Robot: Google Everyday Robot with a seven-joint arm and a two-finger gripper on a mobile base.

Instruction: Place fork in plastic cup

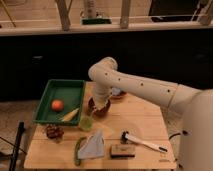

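My gripper (101, 104) hangs at the end of the white arm, low over the dark reddish-brown bowl (98, 109) in the middle of the wooden table (145, 122). The small light-green plastic cup (86, 122) stands upright just in front and to the left of that bowl, apart from the gripper. I cannot make out the fork; the gripper and the bowl's inside hide that spot.
A green tray (62, 90) at the left holds an orange fruit (57, 105) and a yellow item (70, 115). An orange bowl (119, 94) sits behind the arm. A grey cloth (93, 146), a brown block (120, 151) and a white-handled, black-headed tool (142, 142) lie along the front.
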